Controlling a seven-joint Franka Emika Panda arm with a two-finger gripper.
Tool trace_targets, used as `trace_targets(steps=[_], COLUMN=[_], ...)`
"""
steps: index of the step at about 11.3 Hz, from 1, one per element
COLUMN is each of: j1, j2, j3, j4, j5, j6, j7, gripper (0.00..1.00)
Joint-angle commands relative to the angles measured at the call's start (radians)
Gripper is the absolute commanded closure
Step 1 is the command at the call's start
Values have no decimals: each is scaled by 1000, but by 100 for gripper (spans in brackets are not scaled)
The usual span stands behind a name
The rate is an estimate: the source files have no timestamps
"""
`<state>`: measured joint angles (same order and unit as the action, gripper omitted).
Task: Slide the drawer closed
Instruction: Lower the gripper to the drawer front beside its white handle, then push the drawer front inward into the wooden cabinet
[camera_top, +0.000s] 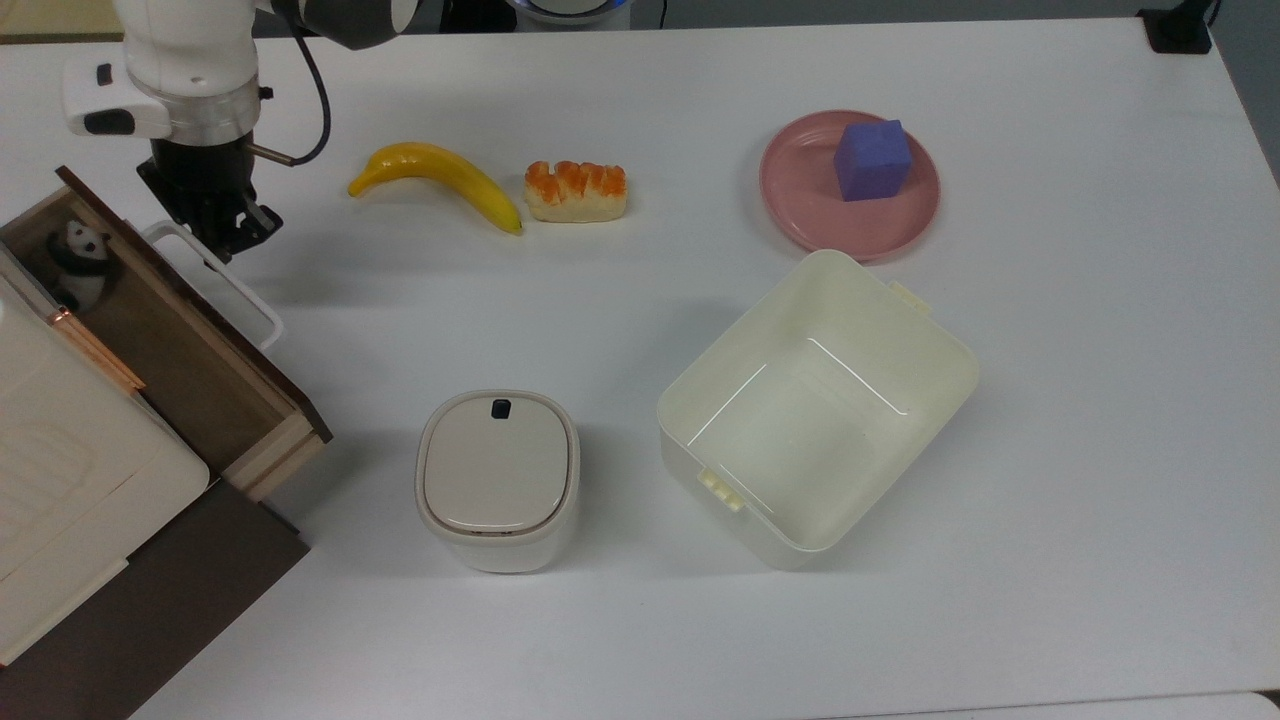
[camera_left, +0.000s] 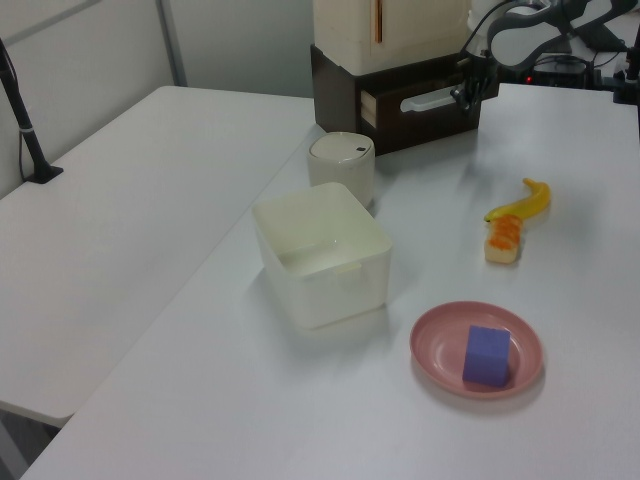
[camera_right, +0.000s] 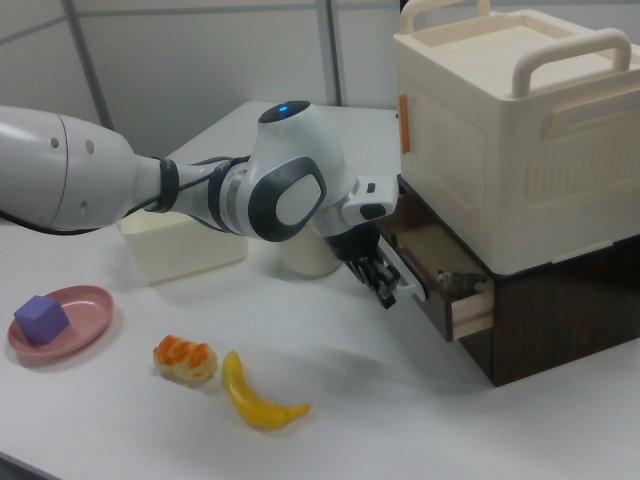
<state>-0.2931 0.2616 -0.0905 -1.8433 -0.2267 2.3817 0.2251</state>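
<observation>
While the white table (camera_top: 1050, 420) carries everything, the drawer (camera_top: 190, 350) stands partly open at the top view's left edge, under a cream crate (camera_right: 510, 130). Near the table's middle sits an open cream bin (camera_top: 815, 405), with a lidded bin (camera_top: 497, 480) to its left in the top view. At the drawer's white handle (camera_top: 215, 283) the gripper (camera_top: 222, 232) presses; its fingers are closed. A toy panda (camera_top: 80, 262) lies inside the drawer.
</observation>
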Motion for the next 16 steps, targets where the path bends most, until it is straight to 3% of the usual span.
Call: trace_targets(steps=[1,6,10,16], j1=[-17,-47,-64,-92], j2=[48,77,129,134], j3=[-9,-9,-9,-9], j4=[35,58,142,148], j5=[-10,-10,-10,3], j6=[70,158,159,229], j7=[43,120,184,244], gripper=[100,100,100,100])
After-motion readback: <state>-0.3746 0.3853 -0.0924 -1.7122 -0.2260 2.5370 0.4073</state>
